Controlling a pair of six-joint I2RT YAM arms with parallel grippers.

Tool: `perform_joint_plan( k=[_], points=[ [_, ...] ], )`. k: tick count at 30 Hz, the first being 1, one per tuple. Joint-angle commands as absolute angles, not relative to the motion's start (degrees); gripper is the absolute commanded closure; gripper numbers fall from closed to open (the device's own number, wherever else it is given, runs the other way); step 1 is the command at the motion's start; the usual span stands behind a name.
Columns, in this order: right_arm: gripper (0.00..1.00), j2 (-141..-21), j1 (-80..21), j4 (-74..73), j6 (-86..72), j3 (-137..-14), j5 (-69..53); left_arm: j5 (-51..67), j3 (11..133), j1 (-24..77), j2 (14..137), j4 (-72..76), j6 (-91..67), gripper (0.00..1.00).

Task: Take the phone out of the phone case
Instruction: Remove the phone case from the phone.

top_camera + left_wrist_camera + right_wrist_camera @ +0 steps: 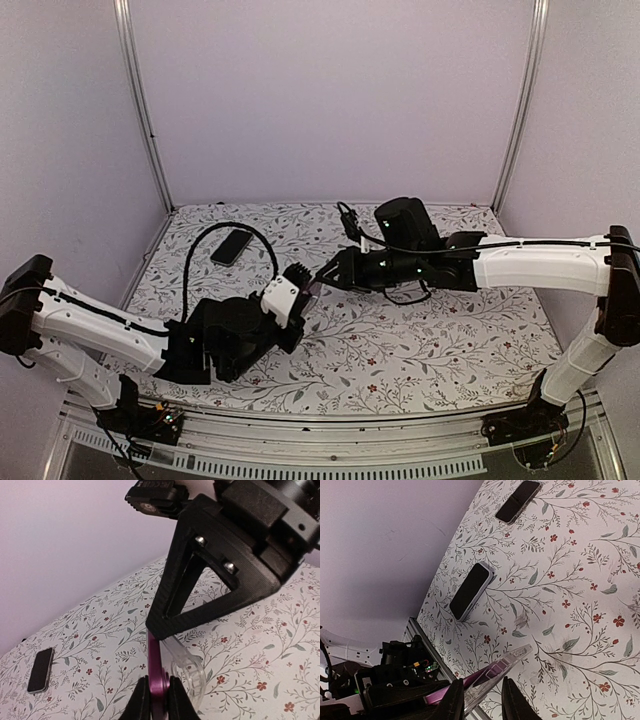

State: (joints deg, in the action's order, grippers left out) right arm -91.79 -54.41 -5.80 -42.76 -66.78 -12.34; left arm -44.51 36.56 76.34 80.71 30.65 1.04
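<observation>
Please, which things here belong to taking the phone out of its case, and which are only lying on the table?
In the job: purple phone, held by left hand; clear case; right hand at the case.
Lying about: dark phone; pale-rimmed phone; both flat on the floral cloth.

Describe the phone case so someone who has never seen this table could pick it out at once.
Above the middle of the floral table, the left gripper clamps a purple phone on edge. The phone case is the thin clear shell partly peeled off it, between the fingers of the right gripper. Unlike the two black phones lying flat, it is see-through and off the table.
</observation>
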Motion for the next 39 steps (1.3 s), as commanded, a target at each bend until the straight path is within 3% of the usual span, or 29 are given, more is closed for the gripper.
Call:
perform_joint_plan(
  k=[1,6,18,39],
  points=[
    [0.73,-92.42,-52.74,-12.84,-42.51,-63.9,-7.29,-46.61,37.53,76.18,79.32,38.4,-0.86,1.0],
    [0.72,-92.55,-52.79,-13.72,-41.95,-63.27,-6.69,-45.48,37.25,75.61,79.54,37.9,-2.22,1.0],
    [0.59,-92.46,-53.85,-12.45,-39.89,-64.83,-14.73,-42.84,40.16,75.67,84.74,35.93,-1.66,1.0],
    [0.6,-92.02,-56.69,-15.34,-39.86,-61.61,-13.85,-42.71,41.87,74.8,87.55,34.59,-2.95,1.0]
  ],
)
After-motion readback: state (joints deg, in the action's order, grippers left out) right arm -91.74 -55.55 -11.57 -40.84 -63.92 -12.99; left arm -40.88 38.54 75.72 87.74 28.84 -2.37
